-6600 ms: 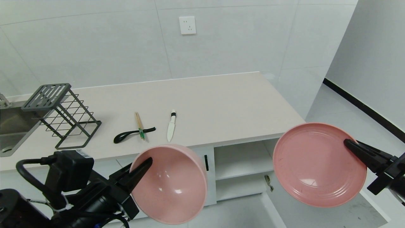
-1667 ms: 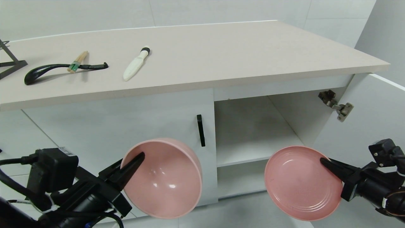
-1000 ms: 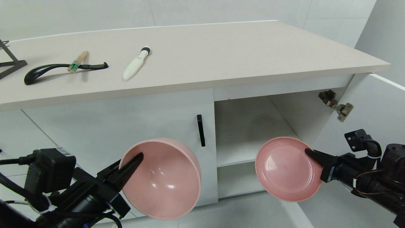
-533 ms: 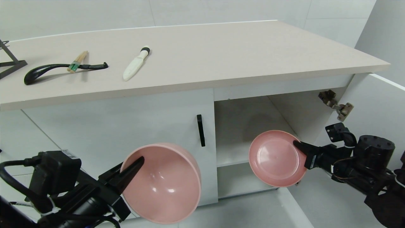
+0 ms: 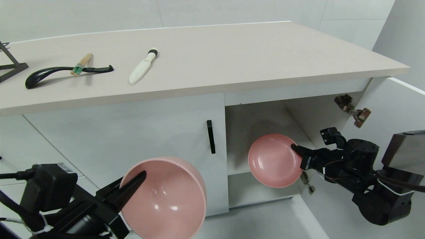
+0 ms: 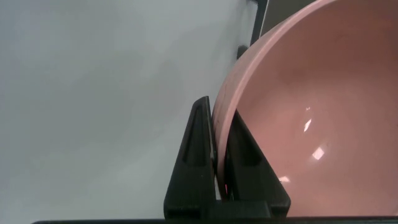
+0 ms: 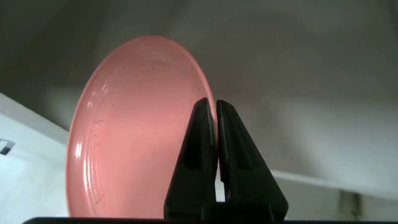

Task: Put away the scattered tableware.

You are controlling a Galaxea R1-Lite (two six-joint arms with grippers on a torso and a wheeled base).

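My left gripper is shut on the rim of a pink bowl, held tilted low in front of the closed left cabinet door; the same pink bowl is pinched by the left gripper in the wrist view. My right gripper is shut on the edge of a pink plate, held on edge at the mouth of the open cabinet, over the upper shelf. The pink plate faces a dark cabinet interior, clamped by the right gripper. A black spoon, chopsticks and a white knife lie on the countertop.
The cabinet's right door stands open with its hinge showing beside my right arm. The left door has a black handle. A black wire rack's foot stands at the counter's far left. A lower shelf sits below the plate.
My right arm has carried the plate leftward and inward to the cabinet opening. The left gripper with the bowl has shifted at about the same height.
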